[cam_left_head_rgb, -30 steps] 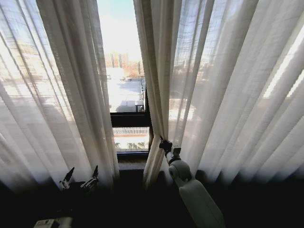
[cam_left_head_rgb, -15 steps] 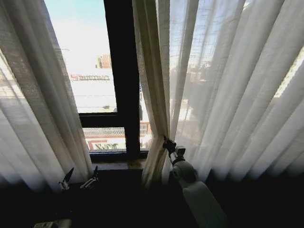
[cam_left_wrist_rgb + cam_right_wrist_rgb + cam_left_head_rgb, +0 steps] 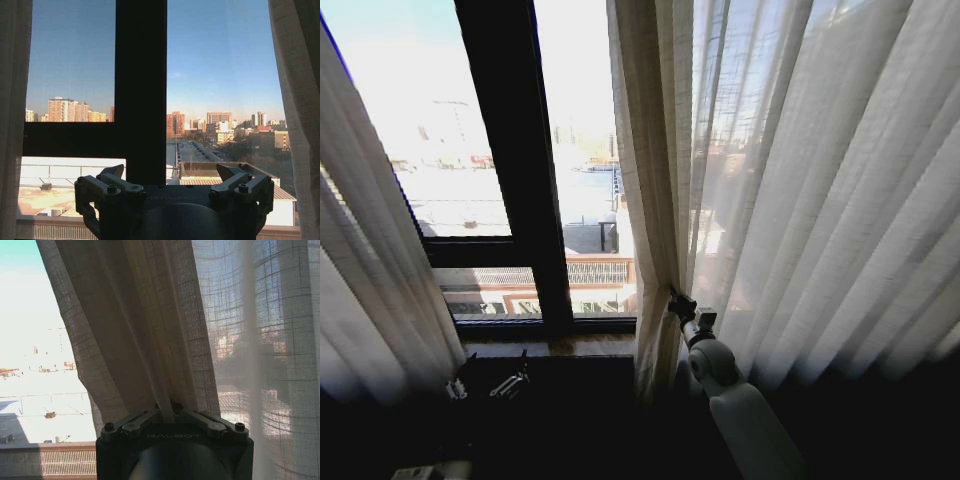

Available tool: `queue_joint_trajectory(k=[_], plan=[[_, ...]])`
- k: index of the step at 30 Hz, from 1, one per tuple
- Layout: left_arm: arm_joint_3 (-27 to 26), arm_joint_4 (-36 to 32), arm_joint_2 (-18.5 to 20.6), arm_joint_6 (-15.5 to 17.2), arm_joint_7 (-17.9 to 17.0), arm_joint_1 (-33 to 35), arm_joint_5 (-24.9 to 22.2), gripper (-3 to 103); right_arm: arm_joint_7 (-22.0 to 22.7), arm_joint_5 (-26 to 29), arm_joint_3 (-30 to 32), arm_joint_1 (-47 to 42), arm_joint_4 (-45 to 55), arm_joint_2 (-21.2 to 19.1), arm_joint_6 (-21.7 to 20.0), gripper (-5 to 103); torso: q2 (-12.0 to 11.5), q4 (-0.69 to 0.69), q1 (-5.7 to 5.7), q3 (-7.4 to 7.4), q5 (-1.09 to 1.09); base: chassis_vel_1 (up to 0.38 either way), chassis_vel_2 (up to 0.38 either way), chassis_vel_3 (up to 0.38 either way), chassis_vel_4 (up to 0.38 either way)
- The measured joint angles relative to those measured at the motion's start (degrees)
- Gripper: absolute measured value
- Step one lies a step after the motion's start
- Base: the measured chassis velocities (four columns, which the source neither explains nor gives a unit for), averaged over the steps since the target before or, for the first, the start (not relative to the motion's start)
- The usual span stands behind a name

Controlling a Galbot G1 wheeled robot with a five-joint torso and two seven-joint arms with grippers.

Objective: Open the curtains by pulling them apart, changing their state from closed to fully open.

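Right gripper (image 3: 677, 301) reaches up and forward, fingers pinched tight together; left gripper (image 3: 485, 380) sits low, jaws spread wide

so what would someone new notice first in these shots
The tall sheer cream pleated curtain panel on the right, its inner edge pinched in the right gripper, fingers shut on a fold. Between it and the left panel, the dark window frame bar stands bare. The left gripper hangs open below.
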Motion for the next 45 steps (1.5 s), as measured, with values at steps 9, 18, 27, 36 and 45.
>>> queue_joint_trajectory(k=[9,18,27,36,45], plan=[[0.1,0.0,0.0,0.0,0.0,0.0,0.0,100,-0.1,0.0,0.4,-0.7,0.6,-0.3,0.0,0,0.0,-0.01,0.01,0.01,0.0,-0.35,-0.35,0.346,0.358],[0.2,-0.1,0.0,0.0,0.1,0.0,0.0,100,-0.1,0.0,1.0,-1.1,1.0,-0.4,0.0,0,0.0,-0.01,0.01,0.01,0.02,-0.355,-0.357,0.349,0.356],[0.8,-0.1,-0.2,0.0,0.1,-0.1,0.5,100,-0.2,0.1,1.8,-1.2,1.1,-0.7,0.1,0,0.0,-0.01,0.01,0.0,-0.01,-0.356,-0.357,0.347,0.354],[0.7,-0.2,-0.2,0.1,0.1,-0.2,0.5,100,-0.3,0.2,1.9,-1.0,0.8,-0.7,0.1,0,0.0,-0.01,0.02,0.0,-0.02,-0.354,-0.354,0.347,0.345],[0.8,0.1,-0.1,0.2,0.1,-0.5,0.5,100,-0.5,0.1,1.9,-1.3,0.8,-0.6,0.4,0,0.0,-0.01,0.01,0.0,0.0,-0.349,-0.363,0.345,0.352]])
